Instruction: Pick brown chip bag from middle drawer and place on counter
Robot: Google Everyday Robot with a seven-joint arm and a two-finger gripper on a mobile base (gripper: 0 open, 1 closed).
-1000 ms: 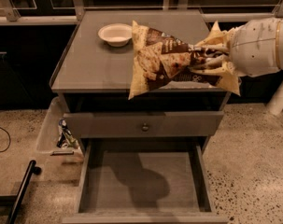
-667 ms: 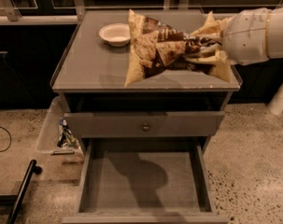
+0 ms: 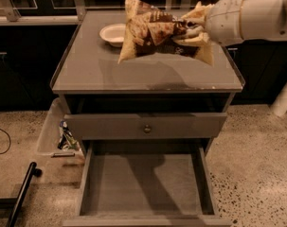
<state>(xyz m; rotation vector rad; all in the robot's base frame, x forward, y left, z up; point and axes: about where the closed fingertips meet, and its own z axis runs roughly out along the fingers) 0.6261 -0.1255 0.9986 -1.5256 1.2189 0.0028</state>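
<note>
Brown and cream foil is what you have in the gripper point(image 3: 190, 30): its fingers are clamped on the right-hand part of the brown chip bag point(image 3: 150, 32), and the bag hangs out to the left of them, crumpled and tilted. You hold it over the rear half of the counter point(image 3: 133, 77), and its shadow lies on the grey glossy top beneath it. The bag's lowest corner is clear of the surface.

Printing on the bag shows as pale patches on dark brown with chip-coloured areas; no word or brand can be read at this angle.

Your white arm point(image 3: 256, 15) comes in from the upper right, level with the bag. Just behind the bag's left edge a white bowl point(image 3: 112, 33) sits on the counter near the back; the bag overlaps it from your view, so contact between the two cannot be judged.

Below the top, a grey drawer front point(image 3: 181, 126) with a small round knob point(image 3: 147, 128) is closed. Under that, the middle drawer point(image 3: 145, 186) is pulled well out toward you, its flat grey bottom partly in shadow.

On the speckled floor point(image 3: 256, 174) to the left of the cabinet stands a clear bin point(image 3: 48, 129) with a colourful wrapper in it, its print too small to read, and a black pole point(image 3: 22, 193) lies nearer you.
</note>
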